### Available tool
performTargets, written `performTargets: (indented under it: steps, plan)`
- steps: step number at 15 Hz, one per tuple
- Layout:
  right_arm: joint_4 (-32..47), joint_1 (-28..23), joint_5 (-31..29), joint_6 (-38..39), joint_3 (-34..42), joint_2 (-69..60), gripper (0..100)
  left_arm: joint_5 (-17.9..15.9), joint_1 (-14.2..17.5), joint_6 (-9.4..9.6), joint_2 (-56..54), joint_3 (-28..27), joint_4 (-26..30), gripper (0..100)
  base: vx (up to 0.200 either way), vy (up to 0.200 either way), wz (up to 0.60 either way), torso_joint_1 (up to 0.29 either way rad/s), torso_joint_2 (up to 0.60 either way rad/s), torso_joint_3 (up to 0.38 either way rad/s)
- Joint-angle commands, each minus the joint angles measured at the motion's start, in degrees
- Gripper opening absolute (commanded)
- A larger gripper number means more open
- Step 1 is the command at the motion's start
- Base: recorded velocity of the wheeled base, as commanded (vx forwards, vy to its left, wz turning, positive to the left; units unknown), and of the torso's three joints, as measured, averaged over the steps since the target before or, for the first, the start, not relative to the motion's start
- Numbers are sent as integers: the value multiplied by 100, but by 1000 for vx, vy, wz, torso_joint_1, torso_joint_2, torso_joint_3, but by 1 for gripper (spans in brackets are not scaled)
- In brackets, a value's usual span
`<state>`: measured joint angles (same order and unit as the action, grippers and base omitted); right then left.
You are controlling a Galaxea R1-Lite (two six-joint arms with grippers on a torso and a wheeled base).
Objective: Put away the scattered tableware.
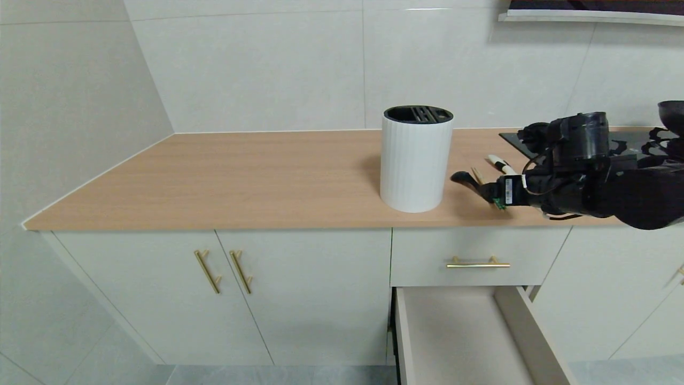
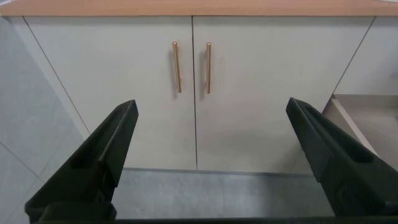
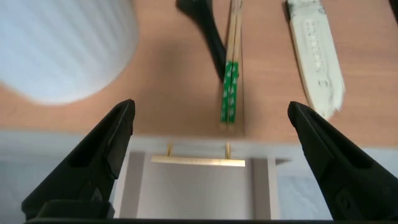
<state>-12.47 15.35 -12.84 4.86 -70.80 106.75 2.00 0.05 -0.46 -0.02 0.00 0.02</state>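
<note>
While my right gripper [image 3: 210, 111] is hovering, jaws parted, near the chopsticks [image 3: 231, 59] on the counter [image 1: 267, 176] (nothing grasped), I'm reckoning everything is waiting to be stowed; my left gripper [image 2: 211, 111] is hanging released too.

The right arm [image 1: 636, 195] comes in from the right, level over the desk's front edge, its wrist tipped downward. The right gripper [image 3: 211, 106] has its jaws spread wide and empty. The left gripper [image 2: 211, 102] hangs below the desk's front edge, jaws likewise wide and empty.
</note>
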Motion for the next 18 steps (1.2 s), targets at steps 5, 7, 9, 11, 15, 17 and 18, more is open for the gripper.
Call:
performTargets:
  steps: [5,7,9,11,15,17,18]
  plan:
    - [-106,-181,-123,-21,-259,707,100,2,-5,-6,2,0,-2,100,0,0,0,0,0,0]
    - [-124,-260,-158,-29,-303,803,100,2,-5,-6,2,0,-2,100,0,0,0,0,0,0]
    - [-221,-269,-167,-38,-303,865,100,2,-5,2,2,0,-2,100,0,0,0,0,0,0]
    - [-229,-260,-167,-38,-303,891,100,2,4,2,2,0,-2,100,0,0,0,0,0,0]
    - [-221,-260,-158,-29,-294,891,100,2,4,-6,2,0,-2,100,0,0,0,0,0,0]
    - [-203,-260,-158,-38,-294,900,0,2,4,-6,2,0,-2,100,0,0,0,0,0,0]
    - [-194,-252,-158,-38,-294,917,0,2,4,2,2,0,-2,100,0,0,0,0,0,0]
